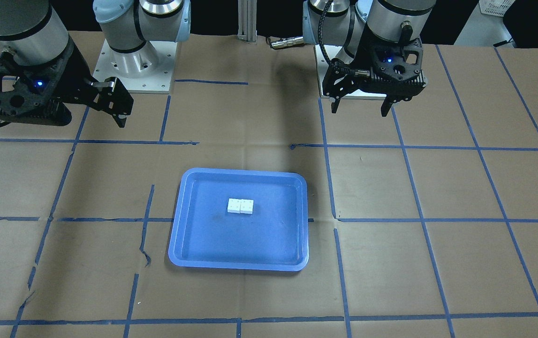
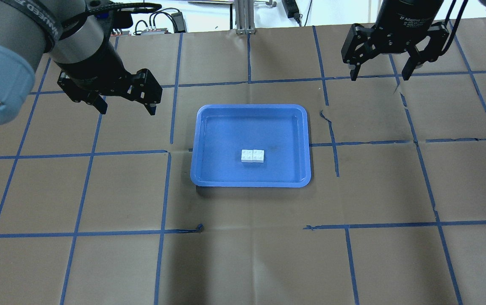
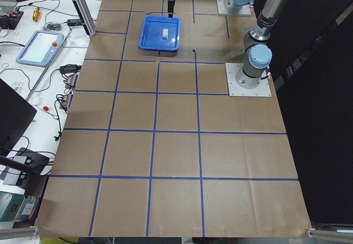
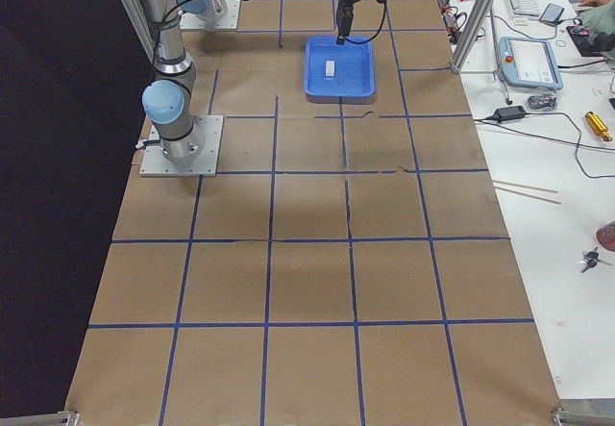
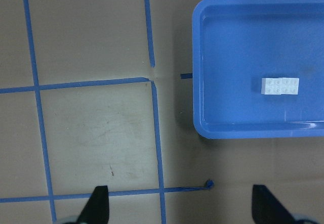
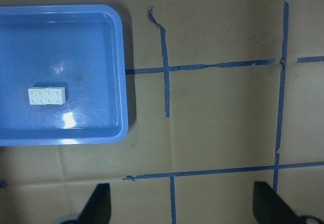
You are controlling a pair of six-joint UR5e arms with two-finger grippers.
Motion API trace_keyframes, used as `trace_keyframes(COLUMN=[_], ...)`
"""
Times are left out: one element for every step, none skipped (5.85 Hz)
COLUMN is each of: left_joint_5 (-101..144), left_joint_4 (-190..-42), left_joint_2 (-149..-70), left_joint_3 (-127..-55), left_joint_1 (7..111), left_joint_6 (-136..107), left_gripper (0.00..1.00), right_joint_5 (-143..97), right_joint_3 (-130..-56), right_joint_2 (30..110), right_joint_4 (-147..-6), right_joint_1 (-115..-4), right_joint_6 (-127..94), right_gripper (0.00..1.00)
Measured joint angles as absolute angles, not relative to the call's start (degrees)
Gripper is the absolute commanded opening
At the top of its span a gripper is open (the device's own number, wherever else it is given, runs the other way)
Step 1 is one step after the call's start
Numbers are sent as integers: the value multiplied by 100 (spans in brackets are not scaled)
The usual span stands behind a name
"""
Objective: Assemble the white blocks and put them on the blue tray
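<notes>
The two white blocks (image 1: 240, 206) lie joined side by side, studs up, near the middle of the blue tray (image 1: 238, 266). They also show in the overhead view (image 2: 252, 156), on the tray (image 2: 251, 183). My left gripper (image 2: 127, 108) is open and empty, raised above the table off the tray's left side. My right gripper (image 2: 378, 76) is open and empty, raised beyond the tray's right side. The left wrist view shows the blocks (image 5: 280, 86) in the tray (image 5: 253, 133). The right wrist view shows them (image 6: 46, 96) in the tray (image 6: 61, 138).
The table is covered in brown paper with a grid of blue tape lines (image 2: 166, 190). The two arm bases (image 1: 132, 65) stand at the robot's side. A teach pendant (image 3: 41, 44) and cables lie on a side bench beyond the table edge.
</notes>
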State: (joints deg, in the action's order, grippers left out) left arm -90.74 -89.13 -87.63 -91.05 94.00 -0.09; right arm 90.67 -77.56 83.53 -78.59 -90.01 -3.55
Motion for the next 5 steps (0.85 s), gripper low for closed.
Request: trace_keyframes(left_joint_5=[-9072, -9071, -9070, -9073, -9077], left_joint_4=[-8912, -8912, -8912, -8912, -8912], left_joint_2=[-8763, -8763, -8763, -8763, -8763], left_joint_3=[-9106, -9106, -9106, -9106, -9105], left_joint_1=[9398, 9396, 9396, 9396, 9396], left_joint_6=[-9, -9, -9, -9, -9], left_gripper=[99, 99, 99, 99, 99], right_joint_5=[9070, 9073, 9072, 9068, 9066], right_joint_3=[-7804, -7925, -8021, -8050, -8056], right_joint_2=[8409, 8468, 8520, 8533, 8533], right_joint_4=[-7805, -7799, -7823, -7835, -7836], right_joint_1=[-9038, -9081, -9104, -9111, -9117], right_joint_6=[-365, -366, -362, -361, -361], right_gripper=[100, 100, 100, 100, 100])
